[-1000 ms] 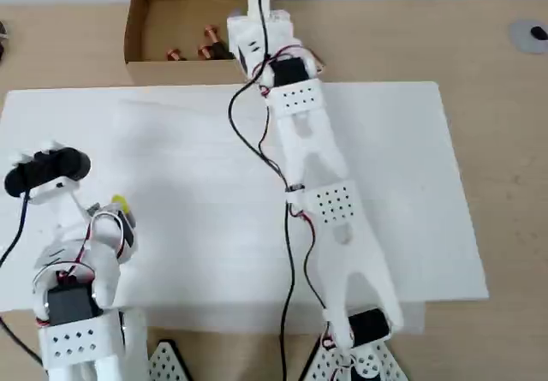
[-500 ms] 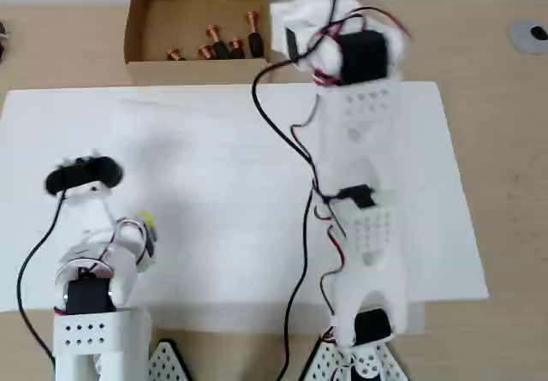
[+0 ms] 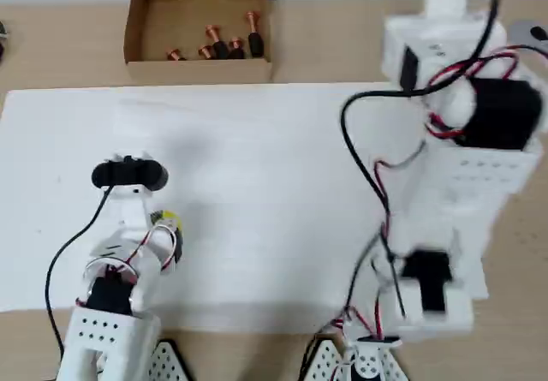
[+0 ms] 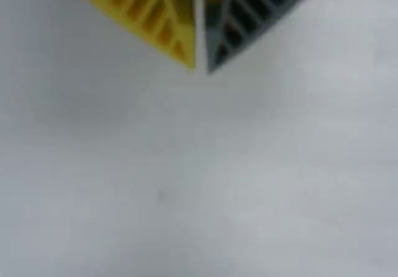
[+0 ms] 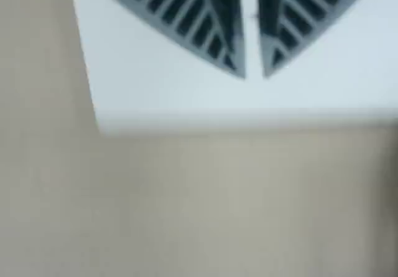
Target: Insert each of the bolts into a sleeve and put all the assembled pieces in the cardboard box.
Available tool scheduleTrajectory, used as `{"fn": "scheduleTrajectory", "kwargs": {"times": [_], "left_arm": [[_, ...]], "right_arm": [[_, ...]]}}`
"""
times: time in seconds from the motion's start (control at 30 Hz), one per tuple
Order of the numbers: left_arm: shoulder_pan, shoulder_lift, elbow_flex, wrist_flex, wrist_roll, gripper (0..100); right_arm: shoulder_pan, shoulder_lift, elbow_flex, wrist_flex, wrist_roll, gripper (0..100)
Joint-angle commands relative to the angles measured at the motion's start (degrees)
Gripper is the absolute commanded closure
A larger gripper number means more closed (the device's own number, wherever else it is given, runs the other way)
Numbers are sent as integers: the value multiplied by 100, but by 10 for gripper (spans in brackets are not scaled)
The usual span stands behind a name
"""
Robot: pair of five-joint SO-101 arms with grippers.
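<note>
The cardboard box stands at the far edge of the table, beyond the white mat. Several copper-and-black bolt pieces lie inside it. My left arm is folded at the mat's near left corner. In the left wrist view my left gripper is shut and holds nothing, its yellow and dark tips meeting just above the white mat. My right arm stands folded over the mat's right side. My right gripper is shut with nothing in it, above the mat's edge and the bare tabletop.
The wooden tabletop surrounds the mat. A small grey and black object lies at the far right edge. Black cables hang from the right arm over the mat.
My right arm has swung away from the box to the right and folded back, uncovering the pieces inside. My left arm has shifted a little to the right.
</note>
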Motion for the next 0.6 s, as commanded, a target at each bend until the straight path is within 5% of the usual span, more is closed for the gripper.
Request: {"fn": "scheduleTrajectory", "kwargs": {"times": [0.0,0.27,0.57], "left_arm": [[105,-57,-26,-132,44,988],[88,-57,-26,-132,53,988],[88,-57,-26,-132,53,988]], "right_arm": [[145,-2070,3512,-70,-53,988],[145,-5982,9578,-3007,791,988],[145,-9631,13534,-4554,914,988]]}}
